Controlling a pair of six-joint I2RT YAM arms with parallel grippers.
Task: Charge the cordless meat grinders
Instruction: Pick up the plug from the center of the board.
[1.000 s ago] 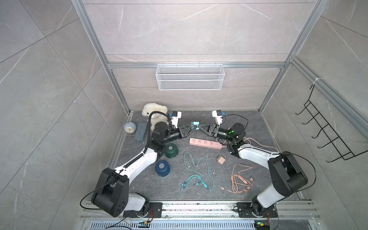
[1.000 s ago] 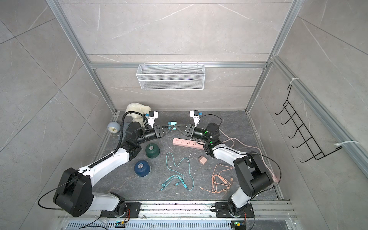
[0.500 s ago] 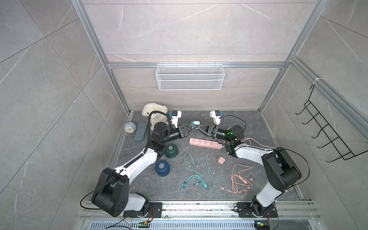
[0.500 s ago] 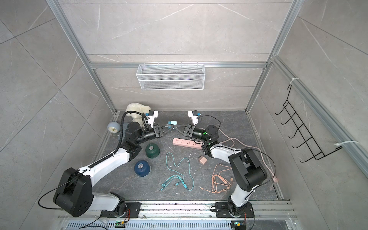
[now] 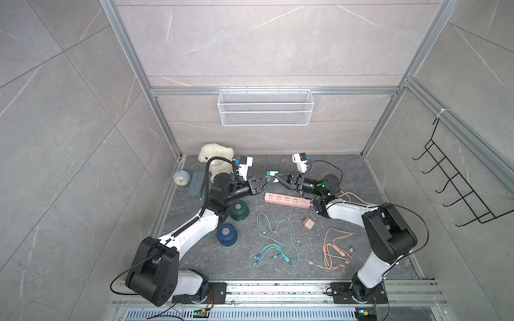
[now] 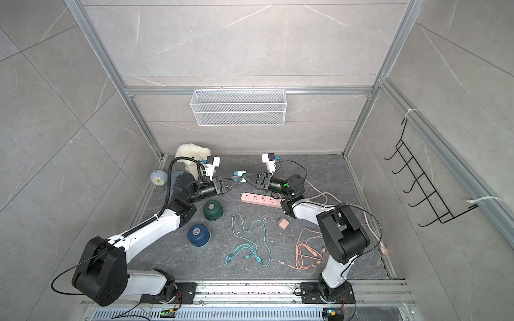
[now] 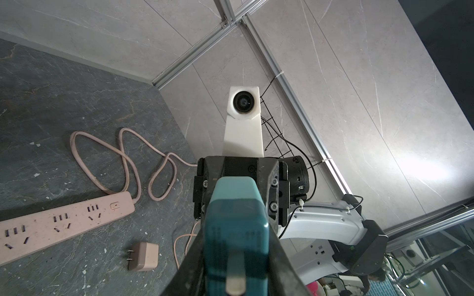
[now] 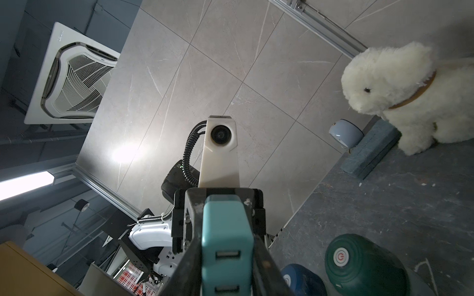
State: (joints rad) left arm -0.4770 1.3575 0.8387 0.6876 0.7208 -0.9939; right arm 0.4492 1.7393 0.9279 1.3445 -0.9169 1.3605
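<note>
- Left gripper [image 5: 267, 180]: reaches in from the left, above the far middle of the floor [image 5: 328, 172]. It is narrowly set and clamped on a teal charger plug [image 5: 272, 174]. In the left wrist view its fingers [image 7: 282, 258] lie against both sides of the plug, whose metal prong end faces that camera.
- Right gripper [image 5: 278, 177]: reaches in from the right and meets the left gripper at the same plug. It is narrowly set, and in the right wrist view its fingers [image 8: 266, 258] lie against both sides of the plug, whose two USB slots face that camera.
- Teal charger plug: held off the floor between the two grippers, above and just beyond the left end of the power strip [image 5: 287, 200].
- Green grinder [image 5: 238, 210]: upright on the floor, silver hub up, left of the power strip and just beside the left arm.
- Blue grinder [image 5: 227, 234]: upright, hub up, just nearer than the green one and close to it.
- Power strip: pink, lying flat mid-floor, with its cord running off to the right.
- Pink charger plug [image 5: 308, 223]: loose on the floor, near side of the strip.
- Teal cable [image 5: 289, 239]: loose in the near middle.
- Orange cable [image 5: 333, 253]: loosely coiled, near right.
- Far left corner: white plush toy [image 5: 215, 155], pale blue clock [image 5: 181, 178], blue-grey block [image 5: 196, 183].
- Walls: wire basket [image 5: 265, 111] on the far wall, black hook rack [image 5: 459, 191] on the right.
</note>
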